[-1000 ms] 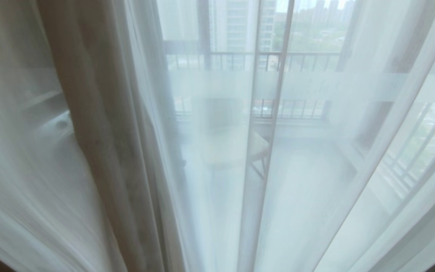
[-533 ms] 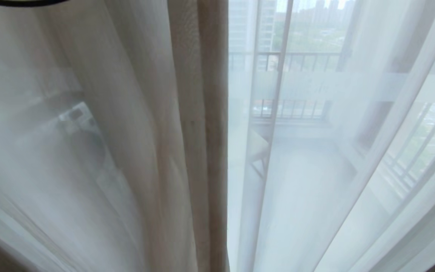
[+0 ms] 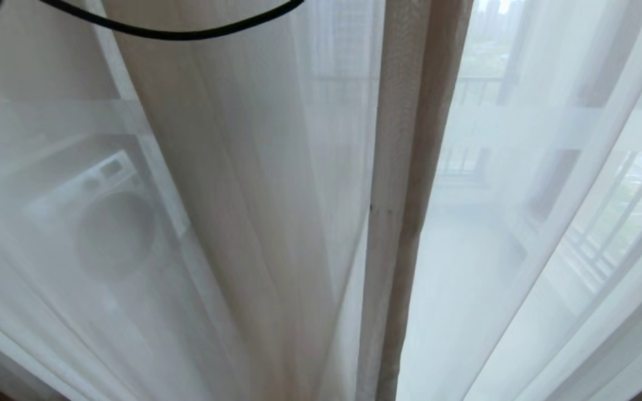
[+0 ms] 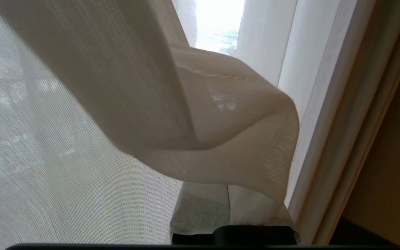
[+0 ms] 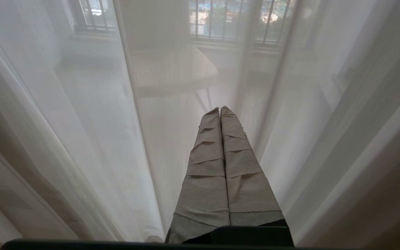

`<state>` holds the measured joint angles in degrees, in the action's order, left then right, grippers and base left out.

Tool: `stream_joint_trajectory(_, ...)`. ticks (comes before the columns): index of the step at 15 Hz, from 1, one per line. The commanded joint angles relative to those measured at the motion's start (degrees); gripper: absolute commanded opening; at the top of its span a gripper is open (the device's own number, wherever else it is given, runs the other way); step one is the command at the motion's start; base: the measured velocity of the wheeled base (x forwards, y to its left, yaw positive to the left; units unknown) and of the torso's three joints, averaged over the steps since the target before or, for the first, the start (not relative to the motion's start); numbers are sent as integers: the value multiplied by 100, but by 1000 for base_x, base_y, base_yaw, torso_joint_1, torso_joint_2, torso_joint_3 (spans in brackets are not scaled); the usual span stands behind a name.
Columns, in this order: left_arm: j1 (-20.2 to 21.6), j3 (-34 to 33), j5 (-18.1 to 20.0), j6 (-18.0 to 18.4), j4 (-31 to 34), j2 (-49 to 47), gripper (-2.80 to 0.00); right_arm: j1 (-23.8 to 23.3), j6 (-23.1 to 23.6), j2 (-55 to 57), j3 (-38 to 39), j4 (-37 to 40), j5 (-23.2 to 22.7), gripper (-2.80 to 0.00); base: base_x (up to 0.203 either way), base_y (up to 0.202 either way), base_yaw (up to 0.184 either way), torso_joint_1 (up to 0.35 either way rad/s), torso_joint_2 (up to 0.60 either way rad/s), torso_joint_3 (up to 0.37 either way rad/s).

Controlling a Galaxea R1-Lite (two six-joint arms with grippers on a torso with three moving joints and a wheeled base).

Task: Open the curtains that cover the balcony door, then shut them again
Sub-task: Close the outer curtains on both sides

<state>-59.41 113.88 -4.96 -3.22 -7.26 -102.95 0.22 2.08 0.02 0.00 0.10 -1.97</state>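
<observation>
We see the beige edge of the curtains [image 3: 404, 184] now well to the right of where it hung a second ago, covering the railing and chair beyond. A washing machine [image 3: 103, 223] now shows through the sheer, and a black cable [image 3: 176, 33] crosses the top.

The balcony floor [image 3: 466, 262] shows pale and hazy through the sheer curtain [image 3: 521, 223], running back to a railing [image 3: 468, 161] at its far edge. To the left on the same floor, behind the sheer, stands a white front-loading washing machine [image 3: 112, 223] with a round door. In the right wrist view a light table [image 5: 172, 71] on thin legs stands on that floor, near the barred railing beyond it.
</observation>
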Motion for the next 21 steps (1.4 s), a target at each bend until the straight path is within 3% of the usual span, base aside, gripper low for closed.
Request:
stream_joint_trajectory(1,-121,-5,-5,-7,-45,-167,-280,4,2,-2,0,-1,-5,-280,0,0,0,0,0,0)
stream_joint_trajectory(8,-142,-7,-107,-12,-56,-209,-280,4,2,-2,0,-1,-5,-280,0,0,0,0,0,0)
stream_joint_trajectory(10,-124,-31,-519,-12,-49,-139,-280,4,2,-2,0,-1,-5,-280,0,0,0,0,0,0)
stream_joint_trajectory(12,-44,-128,-1252,-12,-21,51,-280,4,2,-2,0,-1,-5,-280,0,0,0,0,0,0)
stream_joint_trajectory(15,300,-416,-1759,0,-6,447,-280,3,2,-2,0,-1,-5,-280,0,0,0,0,0,0)
stream_joint_trajectory(18,792,-983,-1796,13,-10,859,-280,4,2,-2,0,-1,-5,-280,0,0,0,0,0,0)
stream_joint_trajectory(21,1430,-1128,-1798,40,-6,1040,-280,4,2,-2,0,-1,-5,-280,0,0,0,0,0,0)
